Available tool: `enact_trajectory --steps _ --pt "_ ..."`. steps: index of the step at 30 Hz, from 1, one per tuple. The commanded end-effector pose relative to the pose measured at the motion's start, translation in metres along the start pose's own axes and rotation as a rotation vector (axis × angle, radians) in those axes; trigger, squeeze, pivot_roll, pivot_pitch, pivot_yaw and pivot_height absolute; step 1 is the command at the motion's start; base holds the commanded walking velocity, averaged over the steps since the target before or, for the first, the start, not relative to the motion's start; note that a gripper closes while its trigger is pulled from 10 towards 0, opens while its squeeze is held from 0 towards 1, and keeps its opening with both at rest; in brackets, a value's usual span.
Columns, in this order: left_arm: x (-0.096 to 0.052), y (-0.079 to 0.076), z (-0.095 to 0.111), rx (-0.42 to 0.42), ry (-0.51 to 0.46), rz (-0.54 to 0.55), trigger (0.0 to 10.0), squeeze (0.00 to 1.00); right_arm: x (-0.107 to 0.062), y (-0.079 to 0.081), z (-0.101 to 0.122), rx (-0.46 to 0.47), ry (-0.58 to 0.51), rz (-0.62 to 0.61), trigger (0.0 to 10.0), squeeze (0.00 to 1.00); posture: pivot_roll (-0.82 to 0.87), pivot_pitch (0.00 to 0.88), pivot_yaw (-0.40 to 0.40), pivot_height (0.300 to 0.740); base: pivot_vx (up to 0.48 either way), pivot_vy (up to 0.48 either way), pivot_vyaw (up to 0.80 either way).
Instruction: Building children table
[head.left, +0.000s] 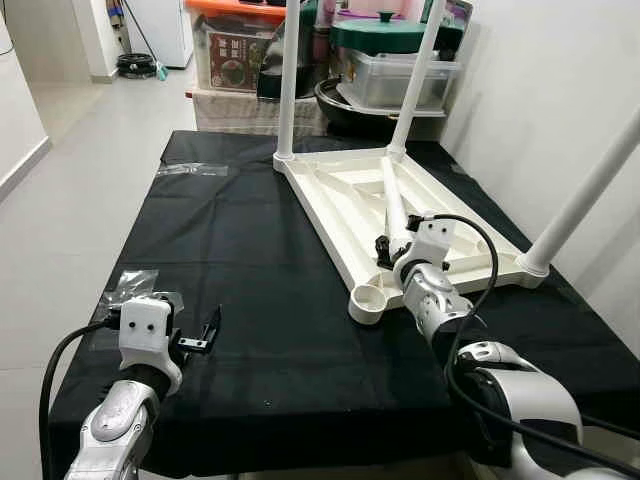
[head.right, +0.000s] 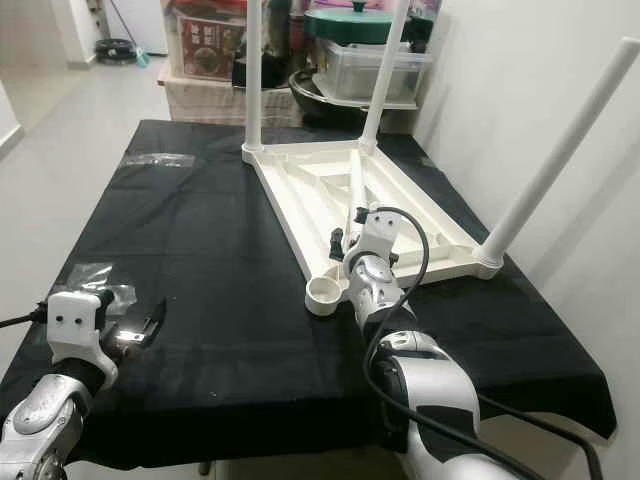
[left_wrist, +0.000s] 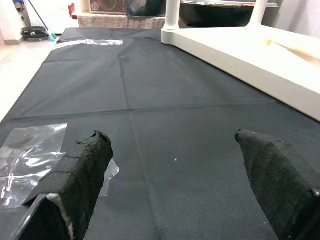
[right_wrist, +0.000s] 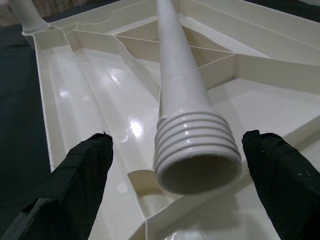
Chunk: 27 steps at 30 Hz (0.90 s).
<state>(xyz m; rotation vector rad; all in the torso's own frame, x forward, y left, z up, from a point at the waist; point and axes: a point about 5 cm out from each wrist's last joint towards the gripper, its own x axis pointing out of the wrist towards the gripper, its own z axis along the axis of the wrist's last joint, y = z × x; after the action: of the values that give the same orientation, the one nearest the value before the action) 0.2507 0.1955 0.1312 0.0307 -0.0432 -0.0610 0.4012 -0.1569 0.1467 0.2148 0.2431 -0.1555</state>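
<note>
Home storage corner, stacked plastic storage bins (head.left: 232, 45), cooking pot (head.left: 382, 33), tiled floor (head.left: 90, 130)

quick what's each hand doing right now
Left hand: open, empty, over the black cloth.
Right hand: open around the loose leg's threaded end, not gripping it.

no legible text anywhere (box (head.left: 232, 55) label print too small)
</note>
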Motion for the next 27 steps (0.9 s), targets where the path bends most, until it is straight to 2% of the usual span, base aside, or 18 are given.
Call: enact_trajectory --steps 1,10,27 --pt "0.000 -0.002 -0.001 0.005 -0.003 0.000 10.0 0.00 0.000 -0.002 0.000 -0.030 -0.004 -0.009 10.0 0.00 0.10 0.000 -0.149 0.740 0.000 0.000 0.00" --pt "-0.003 -0.001 -0.001 0.006 0.000 0.008 10.0 0.00 -0.001 0.008 -0.008 -0.054 0.018 0.020 10.0 0.00 0.11 0.000 -0.155 0.740 0.000 0.000 0.00" --pt "-0.004 -0.001 -0.002 0.010 0.007 0.011 10.0 0.00 -0.002 0.008 -0.015 -0.070 0.044 0.018 10.0 0.00 0.12 0.000 -0.154 0.740 0.000 0.000 0.00"
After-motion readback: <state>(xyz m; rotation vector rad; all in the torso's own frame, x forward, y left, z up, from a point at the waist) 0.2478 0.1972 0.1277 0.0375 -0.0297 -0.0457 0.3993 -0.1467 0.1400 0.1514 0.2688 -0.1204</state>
